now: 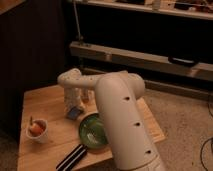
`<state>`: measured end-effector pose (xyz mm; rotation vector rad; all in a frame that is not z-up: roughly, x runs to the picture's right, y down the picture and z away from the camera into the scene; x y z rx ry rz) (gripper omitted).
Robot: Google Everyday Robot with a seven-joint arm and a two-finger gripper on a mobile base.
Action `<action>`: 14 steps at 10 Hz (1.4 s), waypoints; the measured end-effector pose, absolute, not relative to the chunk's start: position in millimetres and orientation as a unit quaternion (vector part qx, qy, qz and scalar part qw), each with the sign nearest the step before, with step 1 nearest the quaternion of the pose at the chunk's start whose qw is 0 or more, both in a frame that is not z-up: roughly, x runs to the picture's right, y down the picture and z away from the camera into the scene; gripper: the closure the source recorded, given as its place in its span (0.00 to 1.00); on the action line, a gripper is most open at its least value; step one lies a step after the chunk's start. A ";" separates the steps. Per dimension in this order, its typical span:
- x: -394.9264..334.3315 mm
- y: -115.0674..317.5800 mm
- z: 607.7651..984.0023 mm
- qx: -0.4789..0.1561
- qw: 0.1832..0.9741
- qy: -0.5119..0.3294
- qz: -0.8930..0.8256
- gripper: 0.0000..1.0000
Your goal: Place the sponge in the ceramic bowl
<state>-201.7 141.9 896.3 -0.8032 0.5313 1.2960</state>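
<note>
The blue-grey sponge [75, 114] sits tilted at the tips of my gripper [73, 108], just left of the bowl and at or just above the wooden table [47, 107]. The gripper comes down from the white arm and is shut on the sponge. The dark green ceramic bowl [92, 132] stands on the table to the right of the sponge and nearer the front edge, its right side hidden by my large white arm segment [125, 125].
A small white cup [38, 131] with an orange thing in it stands at the table's left front. A black-and-white striped flat item [75, 157] lies at the front edge. Dark shelving and a low rail stand behind the table.
</note>
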 end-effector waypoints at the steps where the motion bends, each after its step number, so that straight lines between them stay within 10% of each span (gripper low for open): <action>1: -201.8 142.0 896.2 -0.360 0.691 0.238 0.580 0.66; 10: -110.2 47.3 786.4 -0.364 0.713 0.146 0.581 0.66; 14: -38.8 79.4 733.7 -0.365 0.749 0.137 0.535 0.66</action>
